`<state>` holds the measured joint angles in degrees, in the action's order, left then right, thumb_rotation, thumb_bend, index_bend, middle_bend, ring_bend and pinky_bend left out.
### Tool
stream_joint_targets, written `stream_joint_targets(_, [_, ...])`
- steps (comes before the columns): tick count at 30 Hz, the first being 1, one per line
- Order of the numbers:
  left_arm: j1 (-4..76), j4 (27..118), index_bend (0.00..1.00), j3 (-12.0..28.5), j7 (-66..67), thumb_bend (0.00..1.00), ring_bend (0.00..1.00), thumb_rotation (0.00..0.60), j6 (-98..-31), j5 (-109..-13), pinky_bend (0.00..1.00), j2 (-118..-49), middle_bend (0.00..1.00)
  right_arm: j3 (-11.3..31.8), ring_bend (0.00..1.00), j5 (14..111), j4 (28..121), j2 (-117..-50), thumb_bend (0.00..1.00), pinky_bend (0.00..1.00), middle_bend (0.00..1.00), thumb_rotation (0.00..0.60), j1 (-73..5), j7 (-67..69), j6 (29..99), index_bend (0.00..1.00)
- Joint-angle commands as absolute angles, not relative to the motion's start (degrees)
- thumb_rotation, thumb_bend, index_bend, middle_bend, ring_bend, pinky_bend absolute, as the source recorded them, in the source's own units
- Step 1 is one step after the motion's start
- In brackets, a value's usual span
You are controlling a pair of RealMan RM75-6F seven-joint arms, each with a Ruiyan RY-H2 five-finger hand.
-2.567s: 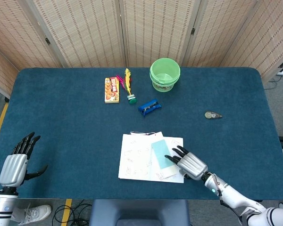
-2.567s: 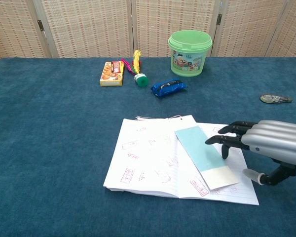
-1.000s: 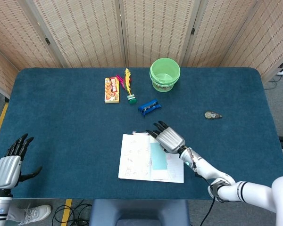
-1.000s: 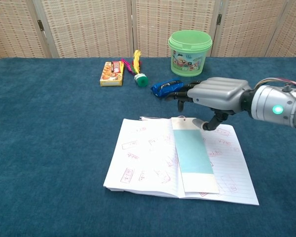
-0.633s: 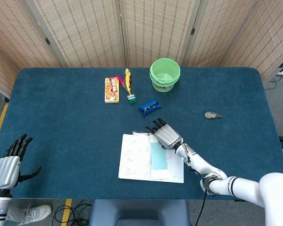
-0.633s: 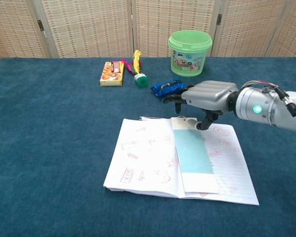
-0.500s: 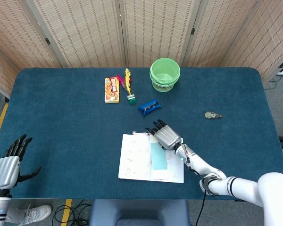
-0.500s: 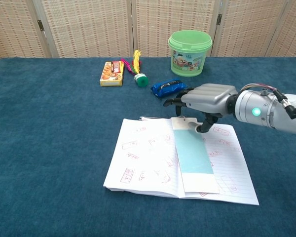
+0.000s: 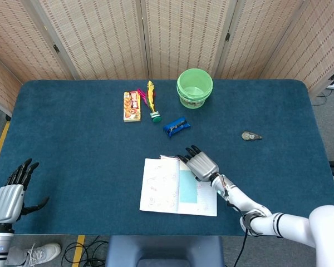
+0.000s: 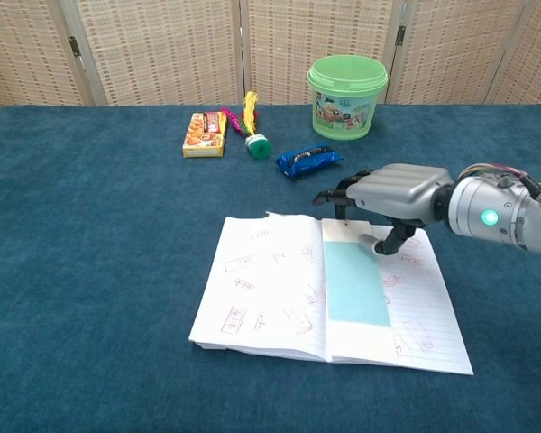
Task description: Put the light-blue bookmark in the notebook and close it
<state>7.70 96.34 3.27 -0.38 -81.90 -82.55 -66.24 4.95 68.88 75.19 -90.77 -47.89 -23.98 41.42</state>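
The notebook (image 9: 161, 194) (image 10: 270, 289) lies open near the table's front edge, its white pages marked with pink stamps. The light-blue bookmark (image 9: 187, 187) (image 10: 356, 284) lies flat on the right page, straight along the spine. My right hand (image 9: 201, 164) (image 10: 392, 192) hovers palm down over the notebook's top edge with its fingers stretched out. Its thumb touches the bookmark's upper right edge, and it holds nothing. My left hand (image 9: 12, 197) hangs open over the table's front left corner, seen only in the head view.
At the back stand a green bucket (image 9: 195, 87) (image 10: 347, 96), an orange snack box (image 9: 132, 105) (image 10: 205, 133), a feathered shuttlecock (image 9: 152, 103) (image 10: 252, 126) and a blue packet (image 9: 176, 127) (image 10: 307, 161). A small round object (image 9: 250, 136) lies to the right.
The bookmark has gone from slanted on the right page to straight along the spine, and has shifted a little down. My right hand swung from the right edge to the top edge.
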Motion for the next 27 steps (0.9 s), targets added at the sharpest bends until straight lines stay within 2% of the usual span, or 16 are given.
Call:
stream_joint_targets(1, [7.7,96.3,0.1,3.3,-0.4,0.26,0.04,0.6,-81.9,-82.6,0.16,-66.2,0.03,4.9,0.0,68.6,75.5,-90.6,0.51,0.0,0.25,0.6,-47.7,-24.3,42.0,0.0])
stream_joint_targets(9, [7.6,96.2,0.1,3.4,-0.6,0.26,0.04,0.6,-81.9,-82.4,0.16,-66.0,0.03,4.5,0.0,73.6,80.0,-86.9,0.48,0.0,0.24,0.6,-45.3,-21.2,48.6,0.0])
stream_joint_targets(17, [8.4,95.5,0.11,4.0,-0.3,0.26,0.04,0.6,-82.6,-84.0,0.16,-66.1,0.03,2.8,0.0,79.8,86.7,-80.3,0.33,0.0,0.2,0.6,-42.3,-18.9,54.7,0.0])
stream_joint_targets(21, [10.6,92.6,0.13,3.7,-1.9,0.26,0.04,0.6,-81.9,-89.0,0.16,-66.3,0.03,1.8,0.0,82.2,91.9,-74.6,0.28,0.0,0.2,0.6,-39.4,-19.3,59.6,0.0])
stream_joint_targets(27, [15.1,88.1,0.16,2.7,-2.7,0.26,0.04,0.6,-80.4,-97.0,0.16,-67.1,0.03,-0.6,0.0,85.1,99.3,-65.5,0.27,0.0,0.2,0.6,-32.7,-20.4,68.5,0.0])
